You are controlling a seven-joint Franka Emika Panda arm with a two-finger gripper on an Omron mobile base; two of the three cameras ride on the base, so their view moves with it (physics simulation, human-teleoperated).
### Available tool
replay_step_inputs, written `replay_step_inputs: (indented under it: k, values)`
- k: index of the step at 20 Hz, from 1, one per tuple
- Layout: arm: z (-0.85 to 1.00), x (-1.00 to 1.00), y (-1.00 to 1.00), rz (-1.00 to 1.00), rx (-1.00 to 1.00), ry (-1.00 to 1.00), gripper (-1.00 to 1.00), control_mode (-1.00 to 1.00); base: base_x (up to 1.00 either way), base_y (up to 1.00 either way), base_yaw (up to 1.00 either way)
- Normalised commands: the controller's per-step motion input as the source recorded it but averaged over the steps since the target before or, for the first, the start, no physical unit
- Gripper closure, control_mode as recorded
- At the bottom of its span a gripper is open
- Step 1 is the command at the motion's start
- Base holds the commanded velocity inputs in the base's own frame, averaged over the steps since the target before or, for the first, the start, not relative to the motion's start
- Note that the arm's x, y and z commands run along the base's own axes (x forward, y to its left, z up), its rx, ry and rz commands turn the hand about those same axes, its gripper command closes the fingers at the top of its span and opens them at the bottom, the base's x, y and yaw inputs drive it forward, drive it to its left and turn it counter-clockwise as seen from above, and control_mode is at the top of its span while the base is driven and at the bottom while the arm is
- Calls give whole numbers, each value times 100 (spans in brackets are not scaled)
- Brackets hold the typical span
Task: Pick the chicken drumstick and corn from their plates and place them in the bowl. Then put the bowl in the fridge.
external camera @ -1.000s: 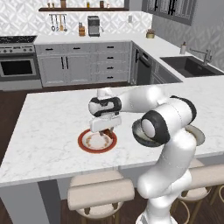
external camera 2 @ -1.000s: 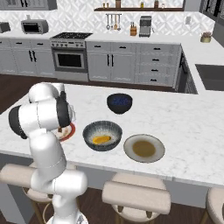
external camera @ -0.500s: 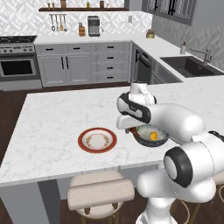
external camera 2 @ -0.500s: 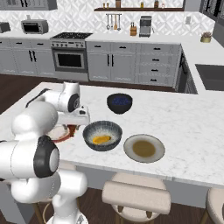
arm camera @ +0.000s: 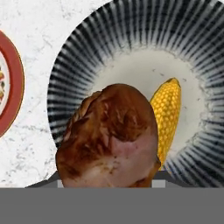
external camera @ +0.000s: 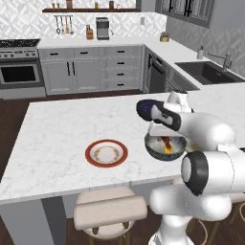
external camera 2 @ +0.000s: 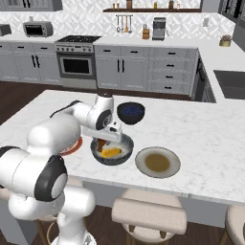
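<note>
the gripper point(external camera: 166, 139) hung over the bowl point(external camera: 155, 149), its jaws partway apart and clamped on the chicken drumstick point(arm camera: 109, 138), a lumpy, glossy brown piece of roasted meat that bulged large at the bottom of the hand view. in the left base view the drumstick showed as a small brown stub below the gripper, above the bowl's hollow. the bowl was wide and round, with dark ribbing streaked over a paler ground and a pale speckled floor. the corn point(arm camera: 167, 116) lay on that floor, a short tapered cob of bumpy yellow kernels just beside the drumstick.

the bowl stood on the white marbled table point(external camera: 57, 139), near its front edge. to one side of it, also toward the front edge, lay the flat round white plate point(external camera: 106, 153) with a red-brown rim and a faint pattern in its middle, bare of food. on the bowl's other side sat the plain olive-grey plate point(external camera 2: 158, 162), smooth with a darker centre, close to the bowl but apart from it. behind the bowl, further from the front edge, stood a smaller dark navy-blue bowl point(external camera 2: 130, 112).
</note>
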Motion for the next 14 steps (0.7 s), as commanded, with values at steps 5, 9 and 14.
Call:
replay_step_inputs:
  k: [5,9,14]
  values:
    - [-21,76,4,-17,0,5,100,-100,0,0,0]
    - [-50,16,0,-13,0,3,100,-100,0,0,0]
    - [-53,15,0,-13,0,4,100,-100,0,0,0]
